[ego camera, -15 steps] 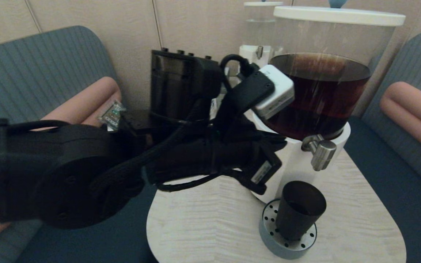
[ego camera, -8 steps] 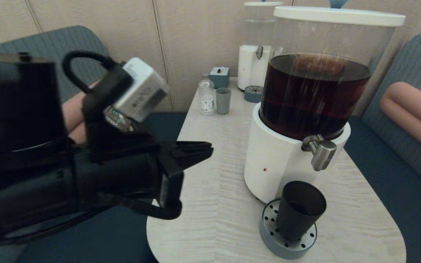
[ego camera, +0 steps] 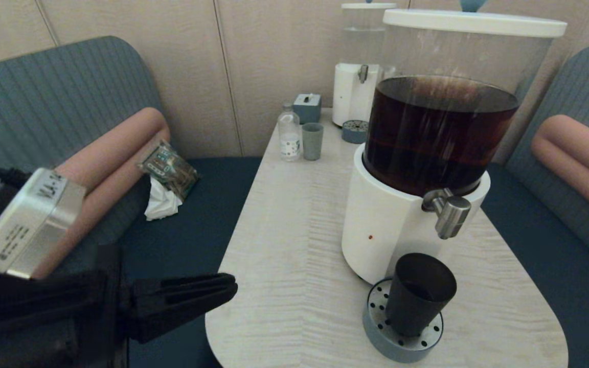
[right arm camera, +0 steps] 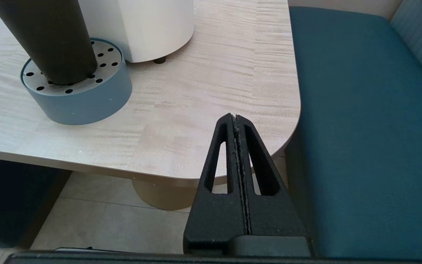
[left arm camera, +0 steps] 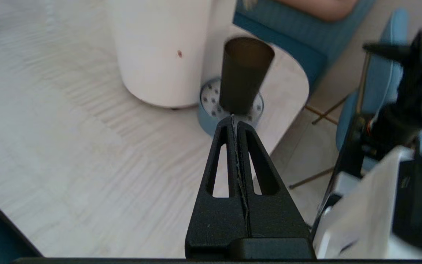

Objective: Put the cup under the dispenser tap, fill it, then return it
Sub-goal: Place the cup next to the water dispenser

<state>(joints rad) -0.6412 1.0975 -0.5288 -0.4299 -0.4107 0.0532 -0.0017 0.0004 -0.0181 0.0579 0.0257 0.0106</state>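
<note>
Swinging away from the dispenser, your left arm is now sitting low at about eight o'clock in the head view, where a second ago it was stretched across the front of the white base (ego camera: 384, 230). The left pincer (ego camera: 230, 286) is pressed fully closed, holding nothing, and hanging just off the near-left edge of the desk (ego camera: 284, 255).

The cup (ego camera: 417, 294) is standing upright on the perforated drip tray (ego camera: 376, 337), at about five o'clock in the head view, almost directly below the dispenser tap (ego camera: 448, 214). Some dark liquid is showing at the bottom of the cup, though you cannot tell how much.

Judging from this, you are heading into the return step, so you are going to need the cup in hand. Be opening the fingers well before you reach it; closed tips would only nudge the narrow tumbler off the tray. In the left wrist view the pincer (left arm camera: 233, 119) is already pointing at the cup (left arm camera: 244, 73), so keep coming in level along that line, aiming for mid-height, where the taper is still giving a firm seat. Be lifting straight up first, staying clear of the tap, and keep the cup upright.

The right pincer (right arm camera: 234, 119) is also closed and parked beyond the near-right corner of the desk.
</note>
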